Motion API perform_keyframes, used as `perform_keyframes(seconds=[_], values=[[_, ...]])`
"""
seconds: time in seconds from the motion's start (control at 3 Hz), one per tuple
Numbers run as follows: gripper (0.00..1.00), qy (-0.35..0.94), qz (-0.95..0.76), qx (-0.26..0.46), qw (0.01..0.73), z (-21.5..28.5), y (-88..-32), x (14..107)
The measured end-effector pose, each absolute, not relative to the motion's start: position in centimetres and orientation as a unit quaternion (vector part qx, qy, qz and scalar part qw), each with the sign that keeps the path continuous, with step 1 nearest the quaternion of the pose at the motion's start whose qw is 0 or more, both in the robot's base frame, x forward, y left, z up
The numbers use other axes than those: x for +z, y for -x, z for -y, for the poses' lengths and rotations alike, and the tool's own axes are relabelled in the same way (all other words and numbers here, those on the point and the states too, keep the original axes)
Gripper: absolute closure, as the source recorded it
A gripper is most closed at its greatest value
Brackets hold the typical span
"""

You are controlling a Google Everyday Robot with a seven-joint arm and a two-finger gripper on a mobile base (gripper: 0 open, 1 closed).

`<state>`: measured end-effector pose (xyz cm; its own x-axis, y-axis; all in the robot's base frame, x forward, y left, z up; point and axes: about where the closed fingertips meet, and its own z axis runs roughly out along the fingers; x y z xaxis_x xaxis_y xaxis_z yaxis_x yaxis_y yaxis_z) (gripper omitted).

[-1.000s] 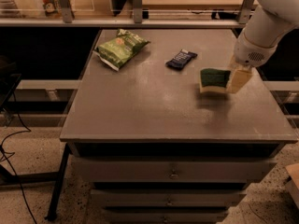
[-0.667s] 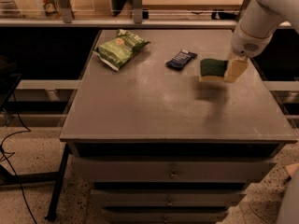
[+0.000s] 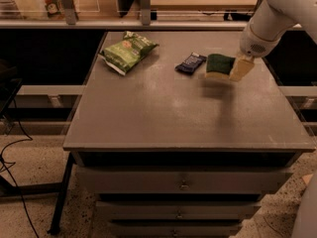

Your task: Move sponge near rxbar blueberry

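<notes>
A grey-brown table with drawers under it fills the middle of the frame, standing on a speckled floor, with a shelf of clutter across the top edge. A light green snack bag lies at the table's upper left.

The white arm comes in from the upper right corner. Its gripper sits at the upper right of the tabletop, clenched on the right end of the sponge. The sponge sticks out to the left of the fingers, dark green side up and pale foam below. It looks to be held clear of the surface, since a faint shadow lies on the table under it.

Over the last second the sponge has travelled up and to the left in the frame, away from the table's right side and toward the dark blue bar. The bar itself has not shifted (nor has the snack bag). The gap has closed a good deal. The sponge's left edge is now just beside the bar's right end, apart from it by a narrow strip of table, though from this angle I cannot rule out a slight overlap in height.

For the task, that reads as the carry being nearly done. The sponge is already near the bar, so what seems left is lowering it to the table and letting go without nudging the bar.
</notes>
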<state>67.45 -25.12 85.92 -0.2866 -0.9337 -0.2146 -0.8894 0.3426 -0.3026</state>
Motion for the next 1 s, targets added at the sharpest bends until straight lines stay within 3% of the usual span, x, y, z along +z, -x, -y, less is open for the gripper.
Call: perform_keyframes(seconds=[0.33, 1.0], values=[[0.82, 0.562, -0.8, -0.05, 0.204, 24.0, -68.7, 85.0], [0.35, 0.534, -0.813, -0.009, 0.233, 22.1, -70.0, 84.0]])
